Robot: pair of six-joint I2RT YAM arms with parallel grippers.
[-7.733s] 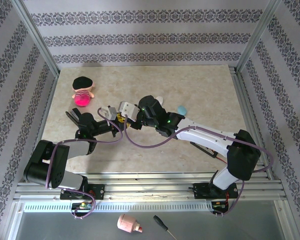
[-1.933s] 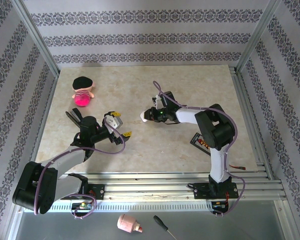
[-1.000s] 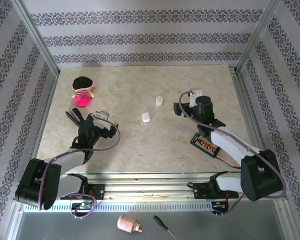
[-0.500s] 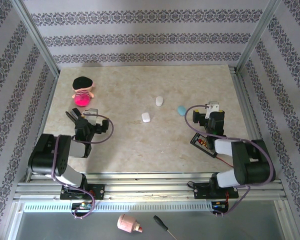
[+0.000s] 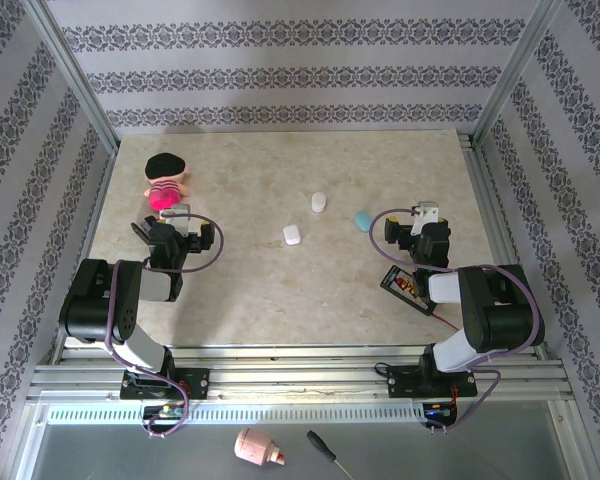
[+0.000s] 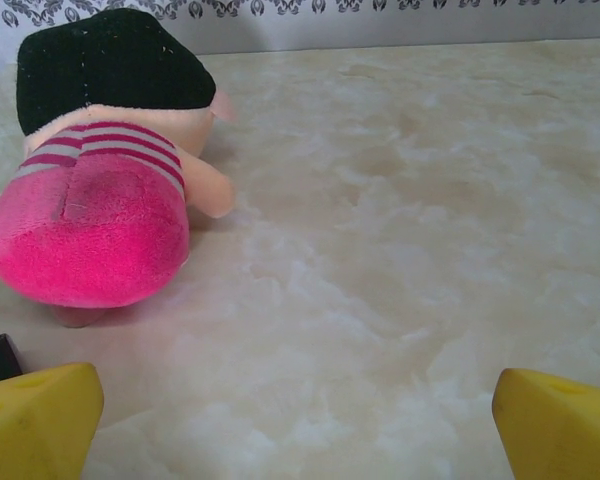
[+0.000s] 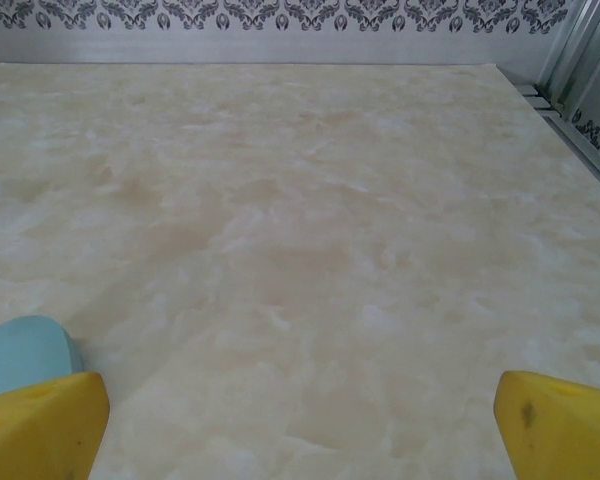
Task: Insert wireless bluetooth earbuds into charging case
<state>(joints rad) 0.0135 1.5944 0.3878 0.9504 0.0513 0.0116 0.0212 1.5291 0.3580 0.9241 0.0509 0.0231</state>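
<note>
Marble tabletop (image 5: 280, 290) gives me wide bare room mid-table, with metal rails (image 5: 495, 200) at its edges. My left gripper (image 5: 177, 222), fingers spread, faces the plush toy (image 5: 163, 182). My right gripper (image 5: 418, 228), also spread, sits near the teal case (image 5: 362, 220). From above, a white case (image 5: 293, 235) and a second white case (image 5: 319, 202) lie centrally. The right wrist view puts the teal case (image 7: 20, 350) by the left fingertip. Whether the earbuds are inside, I cannot tell.

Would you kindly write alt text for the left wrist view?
A plush doll with a black cap and pink bottom lies on the marbled table, upper left. The left tool holds its two yellow fingertips apart at the bottom corners.
</note>
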